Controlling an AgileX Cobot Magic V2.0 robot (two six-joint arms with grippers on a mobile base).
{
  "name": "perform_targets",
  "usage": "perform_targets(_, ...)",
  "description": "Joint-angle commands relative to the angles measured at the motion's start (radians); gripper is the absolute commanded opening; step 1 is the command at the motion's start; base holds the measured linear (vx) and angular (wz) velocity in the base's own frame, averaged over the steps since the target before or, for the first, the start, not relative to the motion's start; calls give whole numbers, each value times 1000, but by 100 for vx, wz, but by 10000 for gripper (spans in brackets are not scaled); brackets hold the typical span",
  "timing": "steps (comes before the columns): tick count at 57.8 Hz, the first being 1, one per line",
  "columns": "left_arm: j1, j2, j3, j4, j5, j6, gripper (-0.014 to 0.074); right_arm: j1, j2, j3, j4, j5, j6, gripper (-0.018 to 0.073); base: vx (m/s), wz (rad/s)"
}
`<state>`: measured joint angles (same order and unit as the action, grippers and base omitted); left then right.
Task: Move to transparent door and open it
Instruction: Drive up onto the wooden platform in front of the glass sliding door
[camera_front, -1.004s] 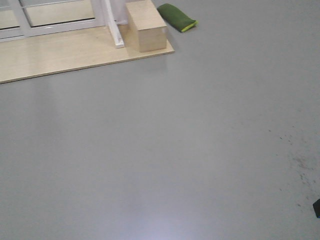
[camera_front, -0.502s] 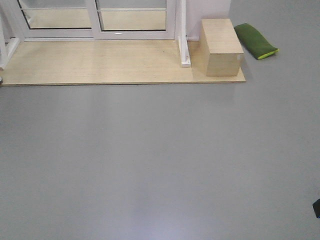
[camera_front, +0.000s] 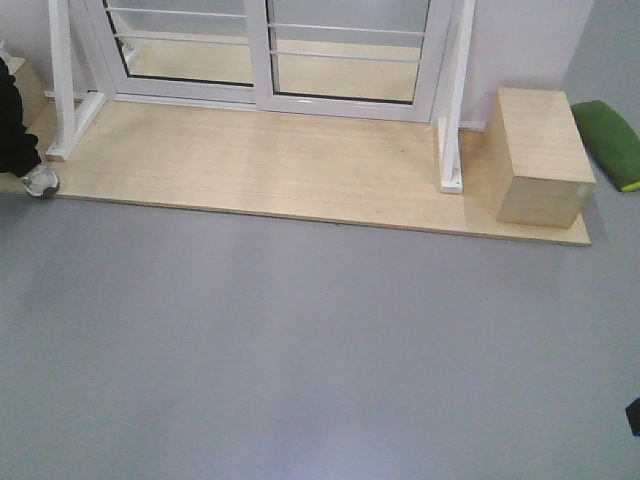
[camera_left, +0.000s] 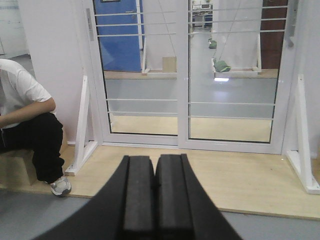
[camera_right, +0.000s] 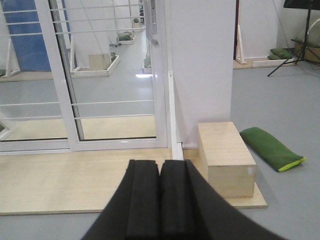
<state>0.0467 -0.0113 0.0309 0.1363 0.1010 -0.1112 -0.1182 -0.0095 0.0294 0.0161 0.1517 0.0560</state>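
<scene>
1. The transparent door (camera_left: 232, 75) is the right-hand glass panel of a white frame straight ahead of the robot. It stands on a pale wooden platform (camera_front: 300, 170), and thin white bars cross its glass
2. Its silver-grey handle (camera_right: 152, 22) sits high on the right stile, which stands at the right end of the frame beside a white wall (camera_right: 200, 65)
3. A second glass panel (camera_left: 140, 75) fills the frame's left half
4. The left gripper (camera_left: 155, 185) is closed, its dark pads pressed flat together, and it is well apart from the door
5. The right gripper (camera_right: 160, 195) is closed the same way, pads touching, and hangs over the grey floor short of the platform
6. A wooden box (camera_front: 540, 155) sits on the platform's right end, just right of a white brace (camera_front: 450, 120), and a green cushion (camera_front: 612, 140) lies on the floor beyond it
7. A person (camera_left: 25, 115) in a white shirt and black trousers sits at the platform's left edge
</scene>
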Motion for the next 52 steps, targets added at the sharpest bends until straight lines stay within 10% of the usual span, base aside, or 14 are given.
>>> perform_targets(1,1,-5,13,-4,-83,-8,3,-1,-16,4,-2,-82,-11,-6,58,20)
perform_targets(52,1,-5,13,-4,-83,-8,3,-1,-16,4,-2,-82,-11,-6,55,-1)
